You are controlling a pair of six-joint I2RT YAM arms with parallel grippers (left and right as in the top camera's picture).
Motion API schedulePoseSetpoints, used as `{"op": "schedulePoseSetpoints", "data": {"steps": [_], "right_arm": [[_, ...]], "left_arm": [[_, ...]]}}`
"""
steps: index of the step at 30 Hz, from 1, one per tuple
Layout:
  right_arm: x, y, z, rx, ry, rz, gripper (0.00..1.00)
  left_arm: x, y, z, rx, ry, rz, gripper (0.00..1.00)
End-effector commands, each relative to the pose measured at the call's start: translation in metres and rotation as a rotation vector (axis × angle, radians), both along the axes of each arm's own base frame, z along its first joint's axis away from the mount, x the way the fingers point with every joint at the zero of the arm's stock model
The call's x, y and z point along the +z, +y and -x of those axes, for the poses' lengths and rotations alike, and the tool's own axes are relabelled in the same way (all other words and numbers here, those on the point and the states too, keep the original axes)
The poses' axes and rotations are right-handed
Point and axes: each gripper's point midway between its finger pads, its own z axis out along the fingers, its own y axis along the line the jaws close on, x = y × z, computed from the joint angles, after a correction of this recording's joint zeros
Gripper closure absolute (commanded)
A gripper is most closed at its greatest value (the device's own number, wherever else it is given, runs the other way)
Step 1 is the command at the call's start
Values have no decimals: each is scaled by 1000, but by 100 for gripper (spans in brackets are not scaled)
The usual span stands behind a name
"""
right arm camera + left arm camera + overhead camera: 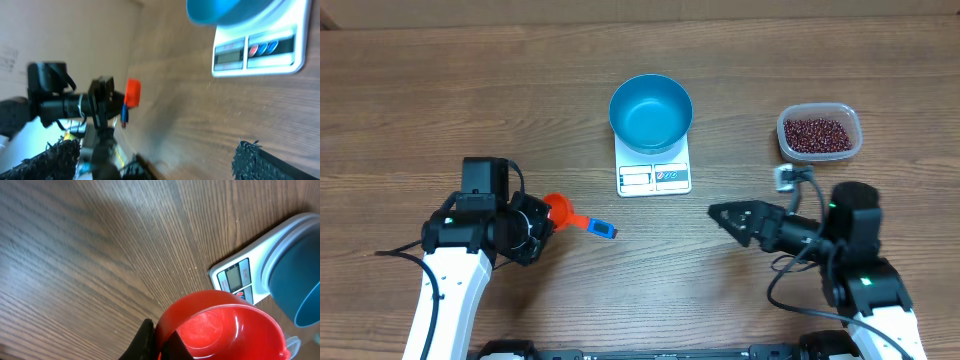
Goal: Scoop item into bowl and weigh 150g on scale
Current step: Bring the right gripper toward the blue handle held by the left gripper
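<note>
The left gripper (540, 224) was clenched on the red scoop (560, 212), whose blue-tipped handle pointed toward the right gripper (725, 218). That gripper's jaws stood wide apart with nothing between them. The blue bowl (650, 110) sat on the white scale (655, 178), beyond and between both grippers. The beans (817, 132) lay in a clear tub (853, 143) near the right gripper's outer side.

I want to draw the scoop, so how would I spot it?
Start at the white scale mid-table, then look toward the left end effector. Pinched in it is the scoop. It's the only red cup here, with a blue-tipped handle.
</note>
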Motion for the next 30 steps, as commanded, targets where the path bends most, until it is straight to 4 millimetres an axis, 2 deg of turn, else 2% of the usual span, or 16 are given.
{"op": "schedulePoseSetpoints", "data": {"steps": [1, 8, 12, 18, 23, 30], "right_arm": [[-2, 18, -4, 26, 40, 8, 0], [-6, 75, -3, 143, 31, -18, 0], [-19, 94, -5, 105, 77, 6, 0], [-20, 123, 1, 123, 75, -18, 11], [-13, 139, 8, 157, 28, -39, 23], [-16, 145, 10, 110, 49, -29, 34]], "left_arm": [[7, -8, -2, 112, 19, 39, 96], [4, -18, 2, 228, 59, 6, 96], [4, -26, 4, 280, 82, 31, 96], [4, -30, 3, 279, 71, 19, 96], [1, -40, 3, 239, 74, 18, 96], [-12, -63, -3, 165, 84, 14, 96]]}}
